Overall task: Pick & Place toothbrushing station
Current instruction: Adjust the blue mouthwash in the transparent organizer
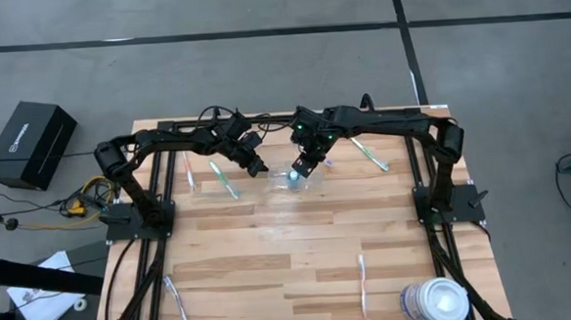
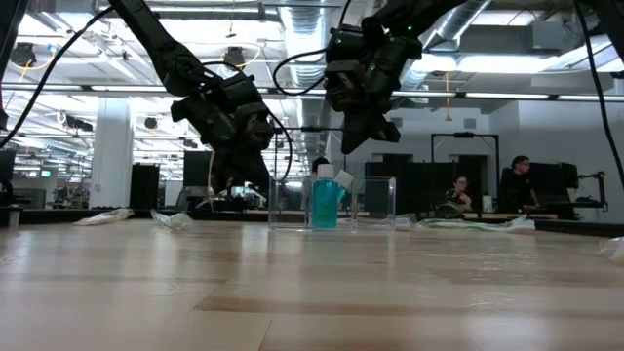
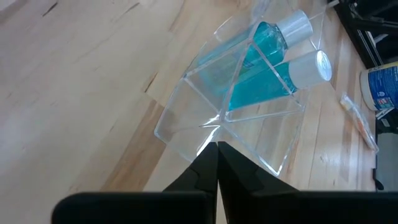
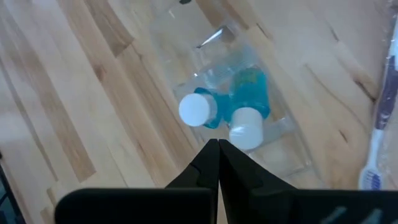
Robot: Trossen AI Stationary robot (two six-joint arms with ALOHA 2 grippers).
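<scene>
A small clear plastic container [image 1: 291, 179] stands on the table toward the far edge, with two blue-teal bottles inside, one upright and one leaning; they also show in the right wrist view [image 4: 245, 106]. My left gripper [image 1: 258, 167] is shut, just left of the container, its tips at the container's corner [image 3: 211, 127]. My right gripper [image 1: 303, 167] is shut and hangs above the bottles [image 2: 353, 136], clear of their white caps [image 4: 194, 109]. Thin toothbrushes lie flat on the table: a green one [image 1: 225, 180], a white one [image 1: 189, 171], one at the far right [image 1: 368, 154]. My left gripper's shut fingertips [image 3: 216, 149] stand at the container's near corner [image 3: 208, 124], coming slanting down from the table's left. I cannot tell whether they touch it. The container rests flat on the table.
A large white round tub [image 1: 435, 301] stands at the near right corner. Two more toothbrushes lie near the front edge [image 1: 362, 283] [image 1: 175, 301]. The arms' black frames run along the left and right table edges. Bare wood lies in the middle.
</scene>
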